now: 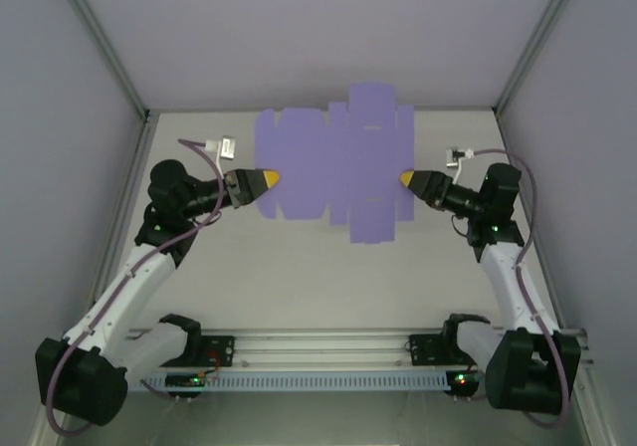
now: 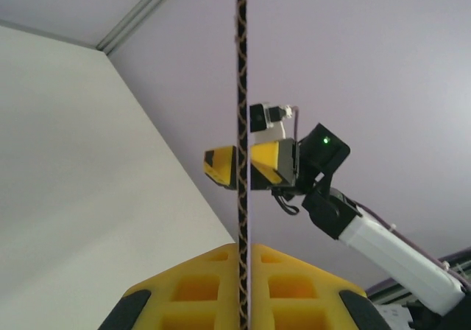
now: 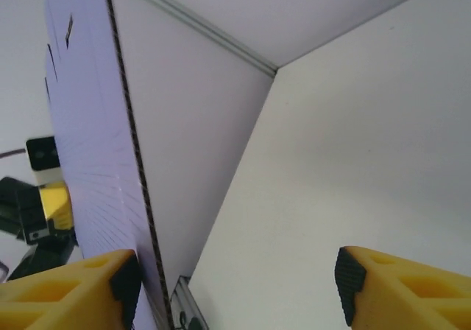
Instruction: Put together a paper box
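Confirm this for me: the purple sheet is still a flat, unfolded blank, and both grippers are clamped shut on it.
One detail is wrong. The purple sheet is a flat, unfolded blank and the left gripper is shut on its edge, but the right gripper is open. The right wrist view shows its fingers wide apart, with the sheet's edge against one of them.

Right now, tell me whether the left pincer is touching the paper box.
Touching: left wrist view shows the left pincer clamped on the paper box edge.
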{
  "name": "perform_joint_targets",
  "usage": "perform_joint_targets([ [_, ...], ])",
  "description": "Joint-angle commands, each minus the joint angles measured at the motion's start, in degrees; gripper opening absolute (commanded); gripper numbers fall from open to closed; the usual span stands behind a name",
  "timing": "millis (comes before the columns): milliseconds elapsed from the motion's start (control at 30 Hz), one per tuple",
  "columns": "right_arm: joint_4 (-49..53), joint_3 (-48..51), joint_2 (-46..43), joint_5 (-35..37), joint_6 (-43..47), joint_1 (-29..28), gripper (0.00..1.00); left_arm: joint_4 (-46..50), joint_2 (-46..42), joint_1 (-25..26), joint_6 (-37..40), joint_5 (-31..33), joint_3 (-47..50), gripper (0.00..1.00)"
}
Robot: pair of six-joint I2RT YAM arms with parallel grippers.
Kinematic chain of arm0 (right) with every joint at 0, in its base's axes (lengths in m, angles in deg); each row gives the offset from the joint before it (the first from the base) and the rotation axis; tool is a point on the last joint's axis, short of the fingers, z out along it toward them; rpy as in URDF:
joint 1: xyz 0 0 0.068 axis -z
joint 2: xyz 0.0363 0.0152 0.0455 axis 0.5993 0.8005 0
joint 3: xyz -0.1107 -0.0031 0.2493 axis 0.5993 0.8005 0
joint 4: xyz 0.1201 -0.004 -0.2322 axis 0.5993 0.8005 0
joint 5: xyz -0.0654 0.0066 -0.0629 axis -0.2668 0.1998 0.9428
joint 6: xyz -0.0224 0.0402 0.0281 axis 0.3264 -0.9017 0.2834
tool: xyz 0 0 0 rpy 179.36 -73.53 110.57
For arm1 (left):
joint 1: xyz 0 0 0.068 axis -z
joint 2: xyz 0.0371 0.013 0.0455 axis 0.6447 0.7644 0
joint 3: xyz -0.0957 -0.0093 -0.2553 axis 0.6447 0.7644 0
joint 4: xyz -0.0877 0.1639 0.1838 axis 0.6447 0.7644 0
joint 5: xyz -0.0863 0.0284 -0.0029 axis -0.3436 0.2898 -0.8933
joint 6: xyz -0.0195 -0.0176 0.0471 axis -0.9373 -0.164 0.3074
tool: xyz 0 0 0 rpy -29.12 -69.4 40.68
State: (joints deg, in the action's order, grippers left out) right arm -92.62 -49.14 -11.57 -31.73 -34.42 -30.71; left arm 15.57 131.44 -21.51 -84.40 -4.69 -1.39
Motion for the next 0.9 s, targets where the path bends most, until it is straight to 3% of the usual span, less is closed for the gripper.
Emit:
perform_joint_targets([
  [0, -10.9, -2.3, 2.0, -6.3, -7.4, 0.7, 0.58, -3.1, -2.1, -0.2, -2.2, -2.6, 0.5, 0.0],
  [100, -16.3, -2.3, 3.5, -8.0, -10.3, 0.4, 0.38, -1.9, -2.6, -0.2, -1.6, -1.6, 1.3, 0.0],
  [267, -19.2, -1.1, 3.1, -9.9, -11.7, -1.3, 0.32, -0.9, -2.5, -0.2, -0.9, 0.1, 2.1, 0.0],
  [333, -17.8, -1.0, 2.3, -9.7, -10.9, -2.4, 0.23, -0.7, -2.4, -0.2, -0.7, 0.7, 2.2, 0.0],
  [467, -6.7, -1.4, -0.1, -8.1, -5.0, -2.9, 0.2, 1.5, -3.2, -0.3, 0.6, 2.6, 2.5, 0.0],
  [633, 18.0, -5.7, -2.1, -2.8, 13.8, -3.2, 0.21, 4.2, -4.7, -0.4, 2.6, 4.8, 3.1, 0.0],
  [867, 20.7, -6.6, -3.0, 0.6, 15.9, -3.8, 0.14, 6.2, -5.5, -0.7, 3.4, 6.1, 4.1, 0.0],
])
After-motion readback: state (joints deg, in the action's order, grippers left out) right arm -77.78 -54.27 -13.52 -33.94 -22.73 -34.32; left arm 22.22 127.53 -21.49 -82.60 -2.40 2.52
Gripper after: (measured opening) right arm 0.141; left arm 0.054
